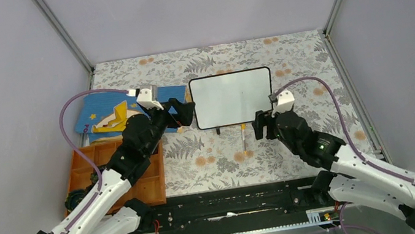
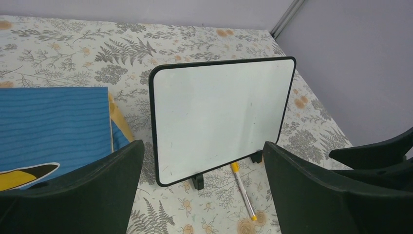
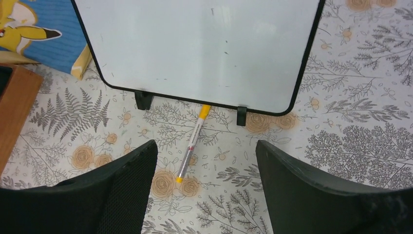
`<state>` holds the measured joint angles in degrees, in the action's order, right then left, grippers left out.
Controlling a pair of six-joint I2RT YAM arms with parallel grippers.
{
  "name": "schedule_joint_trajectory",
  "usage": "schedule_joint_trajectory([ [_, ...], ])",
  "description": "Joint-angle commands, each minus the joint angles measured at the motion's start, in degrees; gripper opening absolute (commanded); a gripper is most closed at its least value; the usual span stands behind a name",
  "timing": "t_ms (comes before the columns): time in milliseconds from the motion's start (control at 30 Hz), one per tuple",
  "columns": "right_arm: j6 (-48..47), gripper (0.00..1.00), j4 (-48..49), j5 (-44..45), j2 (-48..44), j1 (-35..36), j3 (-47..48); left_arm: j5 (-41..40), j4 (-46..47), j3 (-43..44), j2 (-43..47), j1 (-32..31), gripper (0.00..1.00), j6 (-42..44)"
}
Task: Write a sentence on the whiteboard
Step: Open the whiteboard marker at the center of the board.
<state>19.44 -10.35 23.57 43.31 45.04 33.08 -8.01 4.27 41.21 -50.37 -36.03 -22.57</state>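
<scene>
The whiteboard stands upright on two small black feet at the middle of the table. Its face is blank apart from faint specks, and no sentence shows on it. A thin marker with yellow ends lies flat on the floral cloth just in front of the board, one end near a foot. My left gripper hangs open beside the board's left edge, holding nothing. My right gripper is open and empty just right of the marker.
A blue cloth with yellow stars lies left of the board, under my left arm. An orange compartment tray sits at the near left. Grey walls close in the table on three sides.
</scene>
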Motion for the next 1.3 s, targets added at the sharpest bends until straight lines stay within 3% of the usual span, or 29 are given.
schedule_joint_trajectory([
  [0, -2.53, 0.8, 2.53, 17.05, 6.61, 6.22, 5.95, -2.97, 0.75, 0.11, -0.58, -0.44, 0.99, 1.95],
  [100, -2.29, 0.84, 4.84, 23.78, 12.35, 7.85, 8.83, -4.01, 0.34, 0.31, -1.2, -0.44, 0.99, 2.5],
  [200, 6.77, 0.99, 4.17, 31.07, 17.62, 7.82, 11.18, -5.1, -0.75, 1.0, -2.32, -0.44, 0.99, 2.83],
  [233, 10.28, 1.0, 4.2, 31.88, 18.78, 7.72, 11.63, -5.38, -0.9, 1.19, -2.69, -0.44, 0.99, 2.85],
  [400, 7.82, 1.0, 8.49, 21.17, 19.88, 7.38, 11.5, -5.42, -1.23, 1.44, -3.49, -0.44, 0.99, 2.79],
  [567, 8.42, 1.0, 4.82, 15.39, 20.02, 7.39, 10.86, -5.25, -1.24, 1.61, -3.81, -0.36, 0.99, 2.54],
  [833, 19.22, 1.0, 1.22, 6.34, 22.14, 7.53, 5.51, -9.28, -2.07, 2.01, -2.73, -0.4, 0.99, 0.4],
  [1033, 23.99, 1.0, -1.72, 12.15, 27.64, 12.14, 6.59, -15.75, -4.18, 2.95, -2.14, -0.44, 0.99, -2.65],
  [1267, 30.15, 0.94, -1.99, 14.14, 33.13, 12.25, 7.83, -13.33, -2.13, 1.44, -1.05, -0.44, 0.99, -1.82],
])
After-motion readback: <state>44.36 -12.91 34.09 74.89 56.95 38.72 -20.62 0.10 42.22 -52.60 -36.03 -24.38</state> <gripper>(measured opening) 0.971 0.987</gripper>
